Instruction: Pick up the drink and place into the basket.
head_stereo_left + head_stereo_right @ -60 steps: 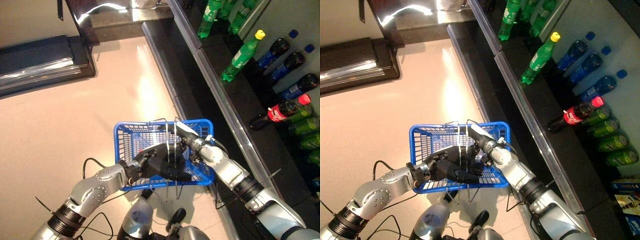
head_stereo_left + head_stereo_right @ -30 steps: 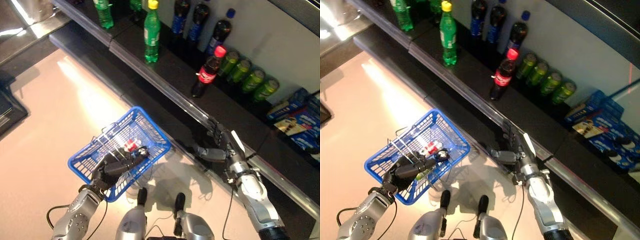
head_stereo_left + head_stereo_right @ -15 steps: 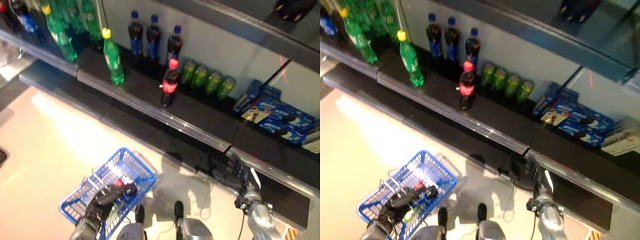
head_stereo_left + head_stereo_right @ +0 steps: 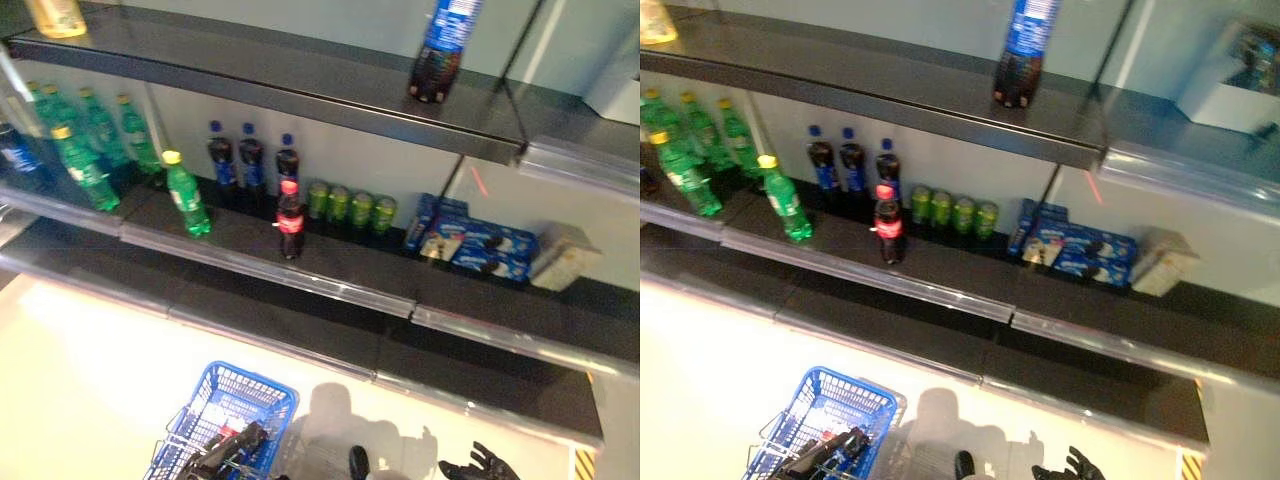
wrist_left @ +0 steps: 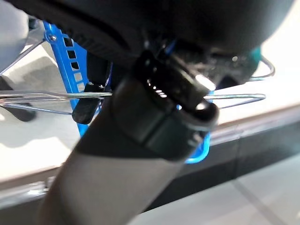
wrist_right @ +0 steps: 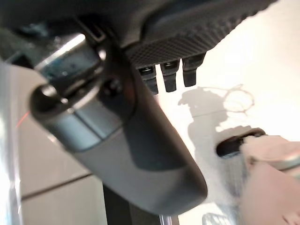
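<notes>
**Basket in my left hand, next drink up on the shelf ahead**

My left hand [image 4: 222, 455] sits at the bottom edge of the head view with its fingers curled round the wire handles of the blue basket [image 4: 258, 391]; the left wrist view shows the same wire handle [image 5: 42, 95] running across just past the hand, with the blue wall behind it. Something with a red patch already lies in the basket under my fingers, but I cannot tell what it is from here.

My right hand [image 4: 482, 464] is only just in view at the bottom right, empty, fingers spread and relaxed. The right wrist view shows nothing between its fingers [image 6: 168, 77], only the floor beyond.

The drink I would go for is the red-capped cola bottle [image 4: 289, 220]. It stands upright, long axis vertical, at the front of the middle shelf [image 4: 340, 263], apart from the blue-capped bottles [image 4: 248, 162] behind it and the green cans [image 4: 350, 207] to its right. It lies ahead of and above both hands, left of my free right hand. As the left is taken up with the basket, I judge the right must do the reaching: up, forward and across to the left, closing round the bottle's side.
</notes>
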### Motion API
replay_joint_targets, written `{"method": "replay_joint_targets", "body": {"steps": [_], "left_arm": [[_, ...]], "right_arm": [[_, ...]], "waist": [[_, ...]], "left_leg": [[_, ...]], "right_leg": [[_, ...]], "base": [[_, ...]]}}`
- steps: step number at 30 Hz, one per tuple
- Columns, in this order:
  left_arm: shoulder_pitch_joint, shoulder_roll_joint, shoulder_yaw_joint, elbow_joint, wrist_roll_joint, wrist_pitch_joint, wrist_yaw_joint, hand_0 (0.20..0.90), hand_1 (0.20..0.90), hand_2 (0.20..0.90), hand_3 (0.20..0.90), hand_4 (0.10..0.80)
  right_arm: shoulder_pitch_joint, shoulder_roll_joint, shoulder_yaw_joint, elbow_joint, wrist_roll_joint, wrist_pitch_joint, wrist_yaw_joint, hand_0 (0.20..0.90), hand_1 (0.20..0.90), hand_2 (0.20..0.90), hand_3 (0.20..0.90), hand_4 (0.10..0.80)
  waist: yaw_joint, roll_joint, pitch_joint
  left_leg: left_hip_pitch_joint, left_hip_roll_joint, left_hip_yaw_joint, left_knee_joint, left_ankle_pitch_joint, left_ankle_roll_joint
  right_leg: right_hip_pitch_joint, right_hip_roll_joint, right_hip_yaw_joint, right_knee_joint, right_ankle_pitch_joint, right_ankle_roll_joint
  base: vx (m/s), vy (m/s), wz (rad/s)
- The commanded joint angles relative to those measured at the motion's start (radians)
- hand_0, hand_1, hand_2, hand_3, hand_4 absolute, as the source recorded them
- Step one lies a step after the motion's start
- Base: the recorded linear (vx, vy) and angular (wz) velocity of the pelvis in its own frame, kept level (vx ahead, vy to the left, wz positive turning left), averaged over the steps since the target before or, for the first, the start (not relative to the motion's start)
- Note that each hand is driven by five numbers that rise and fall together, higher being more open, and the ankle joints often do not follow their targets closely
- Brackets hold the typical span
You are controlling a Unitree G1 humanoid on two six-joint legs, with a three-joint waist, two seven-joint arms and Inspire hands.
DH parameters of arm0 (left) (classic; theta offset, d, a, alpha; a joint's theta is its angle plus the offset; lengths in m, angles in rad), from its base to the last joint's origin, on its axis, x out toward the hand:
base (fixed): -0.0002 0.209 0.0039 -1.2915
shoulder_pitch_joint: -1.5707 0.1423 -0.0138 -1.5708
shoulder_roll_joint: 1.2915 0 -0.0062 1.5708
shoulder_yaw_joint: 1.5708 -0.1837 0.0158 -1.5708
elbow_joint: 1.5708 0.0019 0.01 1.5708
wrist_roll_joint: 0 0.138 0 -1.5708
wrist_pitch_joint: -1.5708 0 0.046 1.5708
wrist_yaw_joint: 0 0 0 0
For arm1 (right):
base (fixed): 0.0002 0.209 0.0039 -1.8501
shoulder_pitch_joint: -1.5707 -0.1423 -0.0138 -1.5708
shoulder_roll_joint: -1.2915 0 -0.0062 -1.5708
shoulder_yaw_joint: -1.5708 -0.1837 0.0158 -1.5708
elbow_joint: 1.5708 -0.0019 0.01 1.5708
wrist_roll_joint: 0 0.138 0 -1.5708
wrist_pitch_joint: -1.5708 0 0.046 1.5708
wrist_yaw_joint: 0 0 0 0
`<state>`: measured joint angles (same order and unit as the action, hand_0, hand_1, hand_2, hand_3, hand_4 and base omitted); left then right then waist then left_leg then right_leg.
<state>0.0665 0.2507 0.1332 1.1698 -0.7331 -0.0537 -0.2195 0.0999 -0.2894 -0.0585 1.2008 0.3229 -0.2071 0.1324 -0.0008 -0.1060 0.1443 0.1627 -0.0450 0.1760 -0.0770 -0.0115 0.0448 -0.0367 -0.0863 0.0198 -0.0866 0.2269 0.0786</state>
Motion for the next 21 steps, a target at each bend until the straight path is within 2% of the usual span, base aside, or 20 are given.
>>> {"method": "replay_joint_targets", "body": {"steps": [1, 4, 7, 11, 14, 21], "left_arm": [[-0.033, 0.083, -0.051, -0.004, 0.119, -0.128, -0.075, 0.300, 0.300, 0.300, 0.200, 0.100], [-0.047, 0.071, -0.066, 0.023, 0.095, -0.137, -0.052, 0.300, 0.300, 0.300, 0.200, 0.100], [-0.066, 0.066, -0.079, 0.005, 0.073, -0.115, -0.048, 0.300, 0.300, 0.300, 0.200, 0.100], [-0.076, 0.052, -0.087, 0.000, 0.090, -0.087, -0.028, 0.300, 0.300, 0.300, 0.200, 0.100], [-0.067, 0.039, -0.099, 0.002, 0.087, -0.088, -0.029, 0.300, 0.300, 0.300, 0.200, 0.100], [-0.062, 0.021, -0.125, -0.008, 0.108, -0.078, -0.024, 0.300, 0.300, 0.300, 0.200, 0.100]], "right_arm": [[-0.054, -0.070, -0.008, 0.025, 0.063, 0.036, 0.074, 0.900, 0.900, 0.900, 0.900, 0.800], [-0.062, -0.050, 0.020, 0.061, 0.028, 0.066, 0.084, 0.900, 0.900, 0.900, 0.900, 0.800], [-0.068, -0.032, 0.048, 0.082, 0.050, 0.075, 0.077, 0.900, 0.900, 0.900, 0.900, 0.800], [-0.074, -0.009, 0.050, 0.067, 0.118, 0.091, 0.047, 0.900, 0.900, 0.900, 0.900, 0.800], [-0.073, -0.007, 0.050, 0.064, 0.120, 0.093, 0.041, 0.900, 0.900, 0.900, 0.900, 0.800], [-0.083, -0.010, 0.057, 0.064, 0.129, 0.092, 0.013, 0.900, 0.900, 0.900, 0.900, 0.800]], "waist": [[-0.002, 0.089, -0.024], [0.002, 0.103, -0.043], [0.021, 0.107, -0.056], [0.018, 0.089, -0.063], [0.009, 0.097, -0.068], [0.006, 0.116, -0.075]], "left_leg": [[-0.059, -0.020, -0.117, 0.084, -0.068, -0.027], [-0.059, -0.006, -0.090, 0.048, -0.046, -0.021], [-0.056, 0.013, -0.062, 0.007, -0.019, -0.047], [-0.056, 0.036, -0.044, 0.009, -0.018, -0.061], [-0.057, 0.053, -0.024, 0.010, -0.010, -0.073], [-0.042, 0.048, -0.046, 0.001, -0.012, -0.074]], "right_leg": [[0.009, -0.054, -0.071, 0.205, -0.115, 0.088], [0.016, -0.050, -0.097, 0.280, -0.145, 0.070], [0.075, -0.036, -0.167, 0.176, -0.208, 0.054], [0.128, -0.017, -0.154, 0.062, -0.206, 0.043], [0.145, -0.003, -0.149, 0.044, -0.213, 0.030], [0.167, 0.001, -0.167, 0.030, -0.221, 0.019]], "base": [[-0.248, -0.041, -0.96], [-0.196, -0.095, -0.55], [-0.139, -0.201, -0.52], [-0.099, -0.254, -0.55], [-0.080, -0.138, -0.15], [-0.064, -0.017, 0.00]]}}
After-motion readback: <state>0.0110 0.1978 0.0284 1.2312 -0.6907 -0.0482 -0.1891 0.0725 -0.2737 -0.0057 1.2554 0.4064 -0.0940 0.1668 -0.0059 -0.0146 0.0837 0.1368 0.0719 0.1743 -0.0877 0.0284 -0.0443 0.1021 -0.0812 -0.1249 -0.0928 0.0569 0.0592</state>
